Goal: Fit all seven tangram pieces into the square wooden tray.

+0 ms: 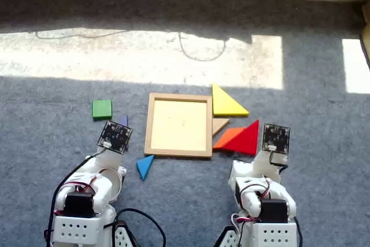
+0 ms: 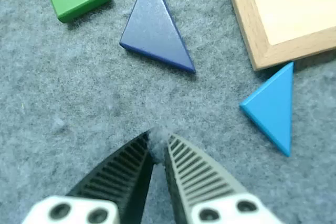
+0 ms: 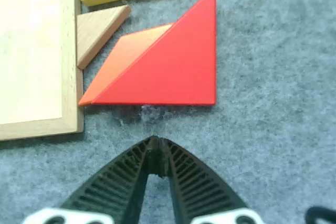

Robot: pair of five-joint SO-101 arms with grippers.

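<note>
The square wooden tray (image 1: 149, 124) lies on the grey carpet between both arms, its inside bare. Left of it lie a green square (image 1: 102, 109), a dark blue triangle (image 2: 155, 29) and a light blue triangle (image 1: 144, 166). On its right side lie a yellow triangle (image 1: 226, 103), a tan piece (image 1: 219, 124), an orange piece (image 1: 227, 136) and a large red triangle (image 1: 247, 139) lying over the orange one. My left gripper (image 2: 158, 139) is shut and empty, just short of the dark blue triangle. Shut and empty too, my right gripper (image 3: 155, 142) rests close to one of the red triangle's (image 3: 176, 72) short edges.
A bright sunlit band crosses the carpet beyond the tray, with a thin cable (image 1: 196, 50) lying in it. A wall edge runs along the far side. Open carpet lies to the far left and far right of the arms.
</note>
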